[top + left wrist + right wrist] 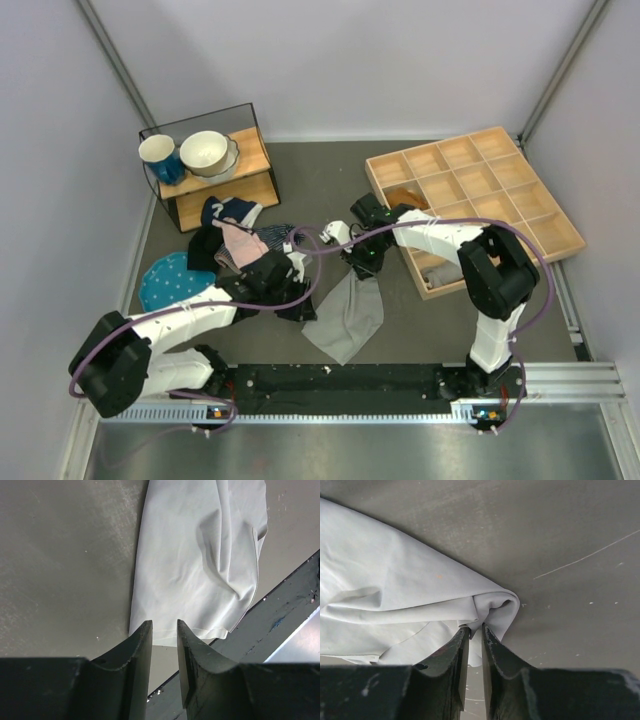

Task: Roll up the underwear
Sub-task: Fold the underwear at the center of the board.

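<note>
The underwear (348,315) is a plain grey cloth lying stretched on the table in front of the arms. It also shows in the left wrist view (200,560) and the right wrist view (395,580). My right gripper (362,262) (475,627) is shut on a folded corner at the underwear's far end, and the cloth bunches around the fingertips. My left gripper (297,297) (164,625) is slightly open and empty. It is low over the table at the underwear's left edge, near its front corner.
A pile of dark, striped and pink clothes (235,245) lies behind my left arm, with a teal dotted cloth (170,280) to its left. A wire shelf (215,175) holds a blue mug and a white bowl. A wooden compartment tray (480,190) stands at the right. A black rail (340,380) runs along the front.
</note>
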`<state>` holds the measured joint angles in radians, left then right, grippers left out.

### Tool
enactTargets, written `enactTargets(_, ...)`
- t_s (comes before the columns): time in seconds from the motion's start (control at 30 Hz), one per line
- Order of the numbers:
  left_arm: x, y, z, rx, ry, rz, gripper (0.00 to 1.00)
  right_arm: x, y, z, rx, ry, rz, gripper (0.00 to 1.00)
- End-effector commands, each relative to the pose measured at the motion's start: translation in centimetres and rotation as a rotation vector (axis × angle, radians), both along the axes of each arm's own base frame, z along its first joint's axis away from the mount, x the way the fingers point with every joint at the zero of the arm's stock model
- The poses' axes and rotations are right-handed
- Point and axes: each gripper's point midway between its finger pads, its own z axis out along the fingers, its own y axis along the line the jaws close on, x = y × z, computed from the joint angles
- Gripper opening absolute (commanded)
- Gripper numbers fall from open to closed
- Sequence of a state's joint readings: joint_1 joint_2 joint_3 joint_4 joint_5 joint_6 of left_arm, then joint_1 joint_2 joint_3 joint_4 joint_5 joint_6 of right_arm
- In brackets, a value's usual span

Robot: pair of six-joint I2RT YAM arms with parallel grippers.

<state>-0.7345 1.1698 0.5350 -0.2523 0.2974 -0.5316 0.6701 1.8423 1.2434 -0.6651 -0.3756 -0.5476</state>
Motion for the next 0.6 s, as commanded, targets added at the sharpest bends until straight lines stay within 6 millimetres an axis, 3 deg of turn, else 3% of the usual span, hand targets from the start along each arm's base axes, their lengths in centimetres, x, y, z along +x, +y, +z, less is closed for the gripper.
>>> enactTargets(0.0,0.3,0.0,-0.2,-0.004,-0.020,-0.003,0.31,0.7,0.0,1.3,0.009,-0.076,-0.014,0.15)
enactTargets(0.23,0.5,0.5,-0.6,0.028,-0.028,0.003,0.31,0.9,-1.6,1.4,-0.005,-0.087,-0.068,0.15)
enactTargets(0.37,1.0,1.0,-0.5,0.083,-0.041,-0.006,0.37,0.6,-2.3,1.6,0.009,-0.072,-0.086,0.27)
enactTargets(0.43,1.4,1.0,-0.2,0.104,-0.053,-0.018,0.46,0.4,-2.3,2.3,0.036,-0.073,-0.088,0.32)
enactTargets(0.57,1.7,0.2,-0.2,0.077,-0.023,-0.060,0.51,0.1,-2.5,4.7,0.129,-0.070,-0.074,0.45)
